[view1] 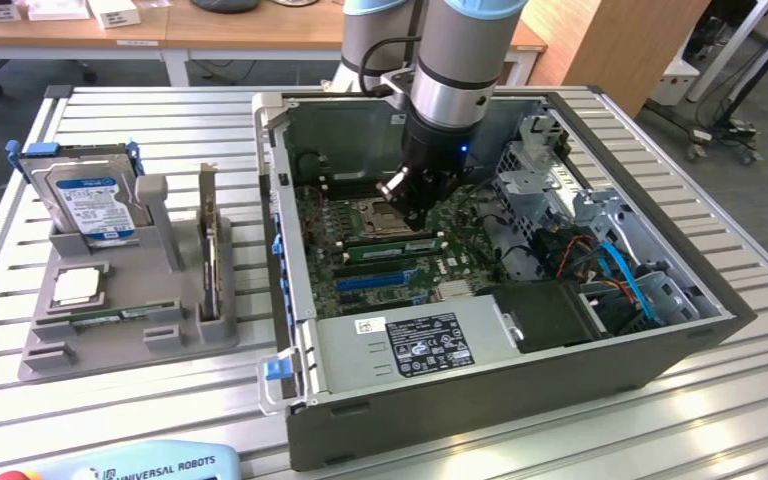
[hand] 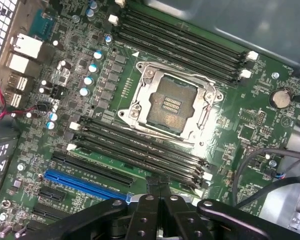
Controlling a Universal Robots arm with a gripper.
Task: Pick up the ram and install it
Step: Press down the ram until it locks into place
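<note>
The ram (view1: 120, 314), a thin green stick with dark chips, stands in a memory slot on the motherboard, inside the computer case. My gripper (view1: 404, 208) hangs inside the open case (view1: 491, 400), close to the ram and just above the motherboard beside the CPU socket (hand: 171, 106). In the wrist view the gripper (hand: 157, 184) is shut, its black fingers pressed together with nothing between them. They hover over the long dark memory slots (hand: 140, 150) next to the socket.
The grey holder at the exterior view's left carries a blue-labelled hard drive (view1: 91, 205), an upright expansion card (view1: 208, 240) and a CPU chip (view1: 75, 287). Inside the case sit a power supply (view1: 411, 345), blue and orange cables (view1: 611, 265), a drive cage (view1: 544, 175) and a blue PCIe slot (hand: 85, 184).
</note>
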